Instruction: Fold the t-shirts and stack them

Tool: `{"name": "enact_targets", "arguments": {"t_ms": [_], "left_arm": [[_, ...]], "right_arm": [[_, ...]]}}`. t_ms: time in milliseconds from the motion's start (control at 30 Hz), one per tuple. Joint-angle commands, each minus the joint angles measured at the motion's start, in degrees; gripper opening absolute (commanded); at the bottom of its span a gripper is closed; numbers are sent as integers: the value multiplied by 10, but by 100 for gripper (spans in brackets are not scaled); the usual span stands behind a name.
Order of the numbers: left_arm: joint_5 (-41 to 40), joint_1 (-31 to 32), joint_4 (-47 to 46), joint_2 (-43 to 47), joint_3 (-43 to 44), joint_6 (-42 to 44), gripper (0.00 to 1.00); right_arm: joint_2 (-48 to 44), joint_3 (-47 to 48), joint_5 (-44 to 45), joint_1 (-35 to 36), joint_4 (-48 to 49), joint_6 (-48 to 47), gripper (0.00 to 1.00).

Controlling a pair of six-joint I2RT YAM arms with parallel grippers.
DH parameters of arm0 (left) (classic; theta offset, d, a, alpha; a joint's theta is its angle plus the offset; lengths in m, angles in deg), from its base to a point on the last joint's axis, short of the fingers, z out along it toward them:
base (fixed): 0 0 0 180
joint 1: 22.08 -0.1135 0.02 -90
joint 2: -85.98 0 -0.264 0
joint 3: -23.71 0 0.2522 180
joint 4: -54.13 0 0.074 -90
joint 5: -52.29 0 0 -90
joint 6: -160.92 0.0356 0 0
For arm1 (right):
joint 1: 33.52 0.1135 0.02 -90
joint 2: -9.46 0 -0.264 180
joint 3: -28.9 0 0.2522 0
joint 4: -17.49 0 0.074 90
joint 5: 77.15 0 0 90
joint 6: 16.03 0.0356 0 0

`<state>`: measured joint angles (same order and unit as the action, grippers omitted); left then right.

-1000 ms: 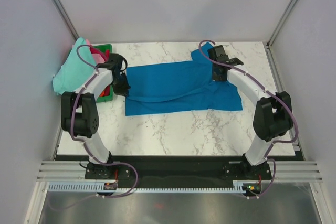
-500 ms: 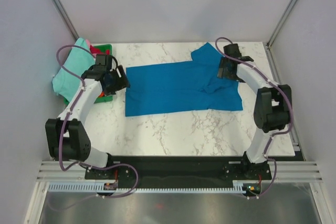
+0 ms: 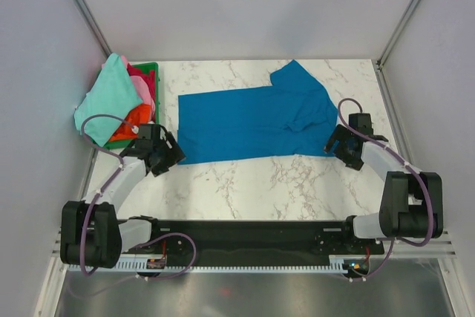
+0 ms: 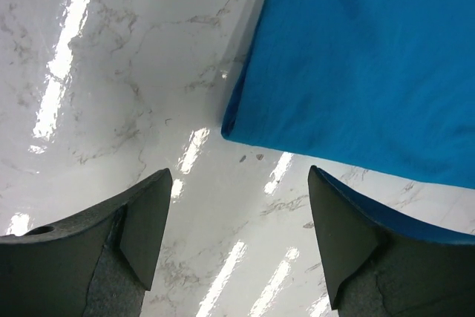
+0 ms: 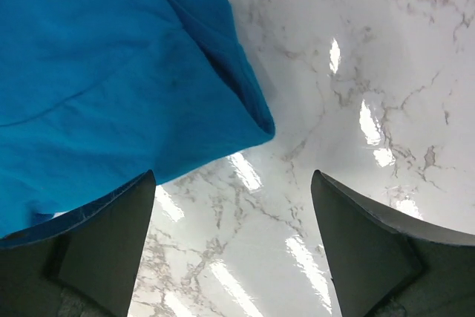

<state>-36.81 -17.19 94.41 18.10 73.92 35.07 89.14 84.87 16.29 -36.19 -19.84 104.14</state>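
On the marble table [image 3: 260, 183], the bright blue t-shirt [image 3: 245, 120] lies spread flat across the middle, its long side running left to right, one sleeve reaching toward the far right corner and a few creases bunched near its right end. The left gripper [image 3: 172, 155] sits low just beside the shirt's near-left corner, fingers spread wide with nothing between them; from the left wrist, that corner lies just beyond the gap, on bare marble. The right gripper [image 3: 334, 143] sits low at the near-right corner, also wide open and empty, and its wrist view shows the hem corner ahead of the gap. At the far left, a mint-green t-shirt [image 3: 104, 98] drapes over a green basket [image 3: 151, 69], with orange-red [image 3: 126, 118], pink [image 3: 145, 96] and magenta [image 3: 138, 76] cloth heaped beside it.
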Motion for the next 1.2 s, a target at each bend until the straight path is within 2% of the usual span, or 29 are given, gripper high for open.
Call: {"name": "enact_targets", "arguments": {"t_ms": [0, 300, 400, 433, 500, 533, 600, 633, 800, 833, 900, 1000, 1167], "left_arm": [[1, -1, -87, 5, -17, -40, 81], [-6, -1, -156, -4, -61, -62, 79], [-7, -1, -163, -16, -68, -70, 72], [-20, -1, -169, -20, -73, -74, 70], [-15, -1, -182, -31, -78, -79, 68], [-12, -1, -198, -35, -81, -80, 67], [2, -1, -210, -45, -86, -86, 62], [8, -1, -223, -55, -88, -87, 51], [37, -1, -251, -81, -93, -97, 32], [43, -1, -257, -87, -94, -96, 19], [52, -1, -262, -85, -95, -94, 2], [65, -1, -221, -59, -73, -86, 2], [9, -18, -112, 26, -38, -58, 2]], "right_arm": [[2, -17, -48, -32, 63, 11, 93], [44, -25, -70, -58, 121, 15, 81], [59, -21, -77, -59, 129, 16, 70], [64, -22, -85, -58, 139, 17, 58], [72, -23, -85, -60, 145, 15, 52], [75, -23, -85, -59, 150, 16, 45], [84, -23, -90, -61, 155, 15, 38], [87, -22, -92, -61, 157, 16, 32], [98, -22, -93, -65, 164, 10, 13], [99, -23, -94, -65, 164, 10, 9], [97, -24, -92, -69, 164, 11, 0], [70, -32, -84, -83, 153, 16, 0], [-46, -75, -38, -113, 111, 40, 0]]}}
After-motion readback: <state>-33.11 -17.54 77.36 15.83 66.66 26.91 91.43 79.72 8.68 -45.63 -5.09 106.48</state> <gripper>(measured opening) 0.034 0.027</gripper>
